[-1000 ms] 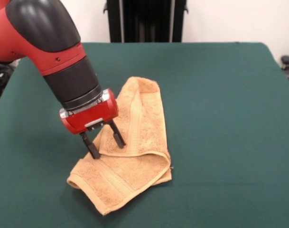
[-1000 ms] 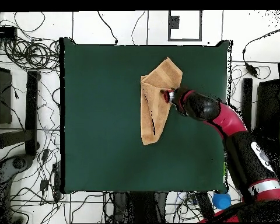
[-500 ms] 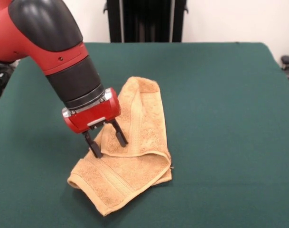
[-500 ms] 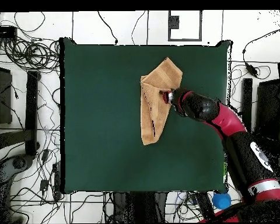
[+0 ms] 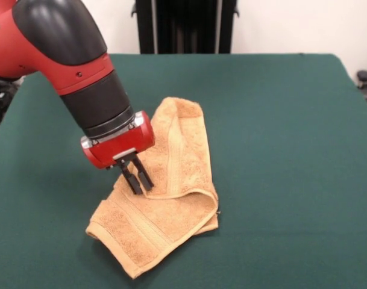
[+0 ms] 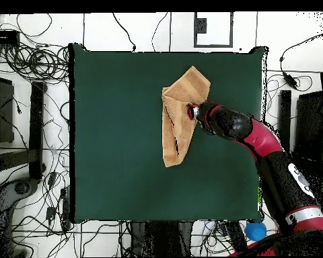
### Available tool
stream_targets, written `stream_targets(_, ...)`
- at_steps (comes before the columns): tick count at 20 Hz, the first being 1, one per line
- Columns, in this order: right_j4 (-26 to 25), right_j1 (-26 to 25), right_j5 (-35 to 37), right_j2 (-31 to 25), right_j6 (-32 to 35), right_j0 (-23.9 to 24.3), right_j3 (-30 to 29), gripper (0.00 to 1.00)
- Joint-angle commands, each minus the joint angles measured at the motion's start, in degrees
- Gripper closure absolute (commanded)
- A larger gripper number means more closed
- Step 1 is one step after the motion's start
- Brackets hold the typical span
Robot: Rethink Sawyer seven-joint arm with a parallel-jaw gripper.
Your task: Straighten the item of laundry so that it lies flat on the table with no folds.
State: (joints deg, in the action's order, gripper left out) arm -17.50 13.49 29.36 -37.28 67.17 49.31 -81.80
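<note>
Pinching is the step in hand: our end effector has its two black fingers drawn close together on a raised edge of the towel, so we judge it gripped on a layer of cloth, though we cannot tell how many layers sit between the pads. The towel lies folded on the desk, directly under and around the end effector. One long doubled panel runs away beyond it, and a second panel with a woven band spreads out below it, on the camera's side. A curled fold line passes just beside the fingertips.

To do this well, we want only the top layer caught, so a short lift should show whether the lower panel stays down on the felt. If both layers rise, we should let go and take a shallower bite. From there we judge the pull should go away from the fold line, low over the desk, so the flap peels open rather than dragging the whole towel. In the overhead view the towel has free green surface all round it, so there is room to spread.
</note>
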Motion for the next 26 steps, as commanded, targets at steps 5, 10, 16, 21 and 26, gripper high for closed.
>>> stream_targets(5,1.0,-2.8,3.9,0.3,4.8,-2.7,-6.9,1.00)
stream_targets(10,0.9,-1.4,1.0,0.6,7.2,-1.9,-9.3,1.00)
stream_targets(16,-4.2,6.4,-2.0,7.6,8.0,-1.7,-11.7,1.00)
stream_targets(21,-6.6,10.8,-2.9,9.9,5.3,1.1,-13.5,1.00)
stream_targets(26,-9.0,15.8,-3.7,14.9,9.0,-1.1,-14.9,1.00)
